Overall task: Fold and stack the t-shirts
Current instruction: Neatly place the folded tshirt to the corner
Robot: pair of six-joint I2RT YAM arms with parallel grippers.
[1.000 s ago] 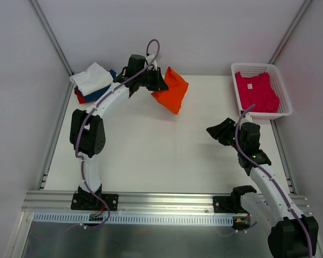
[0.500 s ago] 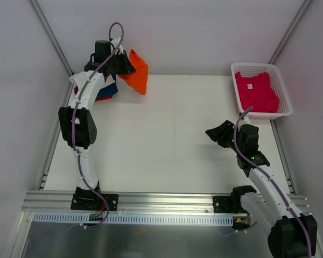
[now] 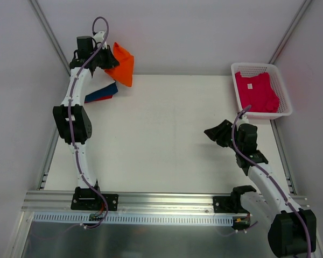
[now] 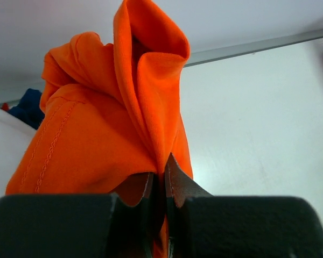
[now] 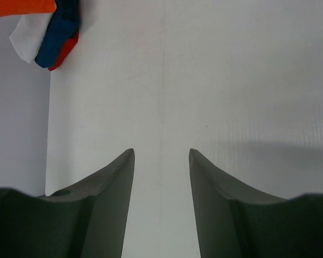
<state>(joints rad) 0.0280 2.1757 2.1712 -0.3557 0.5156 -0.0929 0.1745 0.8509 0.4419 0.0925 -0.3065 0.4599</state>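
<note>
Left gripper: jaws clamped on a bunched fold of the orange t-shirt, which hangs at the upper left of the frame, near the folded stack.
Right gripper: jaws apart, empty — middle right.
Handling: judged light, limp cloth (it sags and bunches) — best taken at a hem or folded edge.
Pink t-shirt: in the basket, upper right.

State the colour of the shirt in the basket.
Magenta-pink shirt; clearest from the top external view.

White table, folded t-shirts at far-left corner, mesh basket far right
</note>
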